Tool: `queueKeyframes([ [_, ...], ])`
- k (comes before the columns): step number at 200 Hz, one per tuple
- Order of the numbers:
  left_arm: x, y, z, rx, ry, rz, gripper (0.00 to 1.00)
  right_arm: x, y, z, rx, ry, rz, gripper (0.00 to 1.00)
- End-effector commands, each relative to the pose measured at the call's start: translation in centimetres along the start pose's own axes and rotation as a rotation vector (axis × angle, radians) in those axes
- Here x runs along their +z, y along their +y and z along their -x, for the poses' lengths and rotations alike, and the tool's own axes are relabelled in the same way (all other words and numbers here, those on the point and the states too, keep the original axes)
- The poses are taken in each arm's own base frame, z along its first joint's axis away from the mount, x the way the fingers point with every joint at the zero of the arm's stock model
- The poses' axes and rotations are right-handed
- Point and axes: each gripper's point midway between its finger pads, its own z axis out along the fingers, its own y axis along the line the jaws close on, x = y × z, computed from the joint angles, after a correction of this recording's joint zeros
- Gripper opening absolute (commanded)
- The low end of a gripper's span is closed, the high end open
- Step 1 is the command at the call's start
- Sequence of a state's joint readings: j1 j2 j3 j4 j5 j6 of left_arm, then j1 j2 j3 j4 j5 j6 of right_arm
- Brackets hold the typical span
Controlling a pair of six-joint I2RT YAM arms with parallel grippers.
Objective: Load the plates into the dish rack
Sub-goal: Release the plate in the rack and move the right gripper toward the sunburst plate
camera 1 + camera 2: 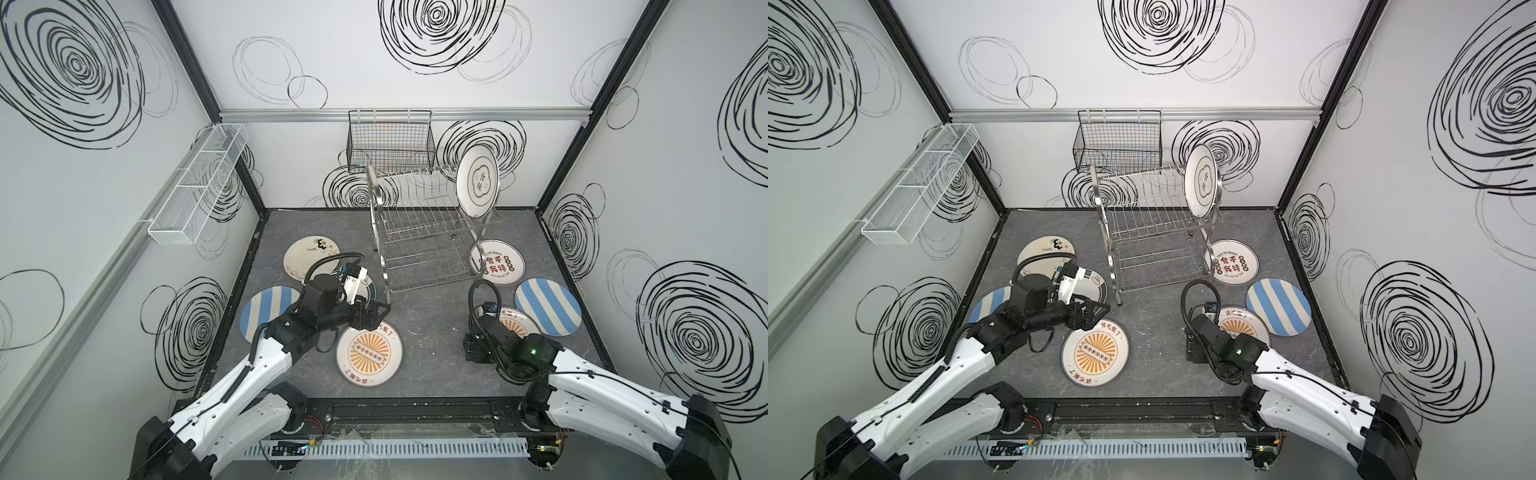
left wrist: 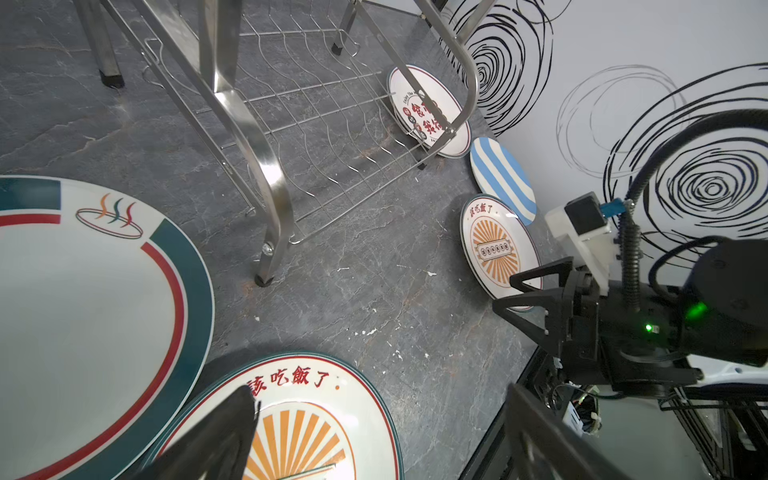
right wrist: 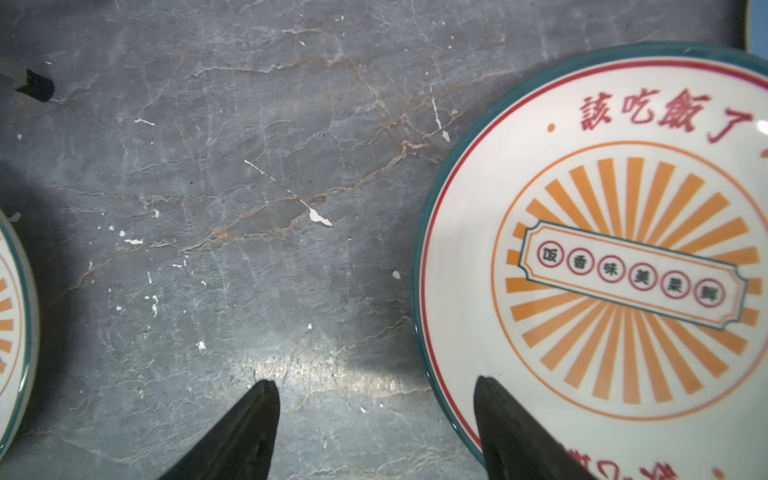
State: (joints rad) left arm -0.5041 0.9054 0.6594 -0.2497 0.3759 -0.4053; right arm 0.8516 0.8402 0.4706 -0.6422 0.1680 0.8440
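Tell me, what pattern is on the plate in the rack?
White plate, dark ring, dark characters in a cloud outline; best in a top view.

Black wire basket [image 1: 390, 141] on back wall, white mesh tray [image 1: 199, 183] on side wall, grey stone tabletop [image 1: 424, 324]

Bright, even light falls from above; shadows on the grey table [image 1: 428, 324] stay soft. In the left wrist view, white glare runs down a dish rack [image 2: 245, 137] tube. In the right wrist view a pale sheen streaks the tabletop, a sunburst plate [image 3: 623, 270] flares at the frame edge, and the fingertips [image 3: 249, 432] of the right gripper [image 3: 374, 380] look soft. Both top views bow at their edges.
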Motion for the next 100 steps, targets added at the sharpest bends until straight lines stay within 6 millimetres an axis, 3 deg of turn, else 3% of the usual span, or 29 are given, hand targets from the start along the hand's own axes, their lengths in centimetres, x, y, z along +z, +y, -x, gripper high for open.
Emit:
queueKeyframes([
  [1, -0.1, -0.4, 1.1, 0.016, -0.066, -0.017, 0.96, 0.3, 0.5, 1.4, 0.092, -0.07, 0.022, 0.78],
  [24, 0.0, -0.4, 1.0, 0.012, -0.068, -0.029, 0.96, 1.0, 1.0, 1.5, 0.112, -0.066, 0.033, 0.78],
  [73, 0.3, -0.5, 0.8, 0.016, -0.072, -0.042, 0.96, 2.0, -1.5, 2.2, 0.141, -0.063, -0.118, 0.79],
  [100, 0.2, -0.5, 0.8, 0.016, -0.074, -0.044, 0.96, 2.6, -1.5, 2.4, 0.138, -0.06, -0.093, 0.79],
])
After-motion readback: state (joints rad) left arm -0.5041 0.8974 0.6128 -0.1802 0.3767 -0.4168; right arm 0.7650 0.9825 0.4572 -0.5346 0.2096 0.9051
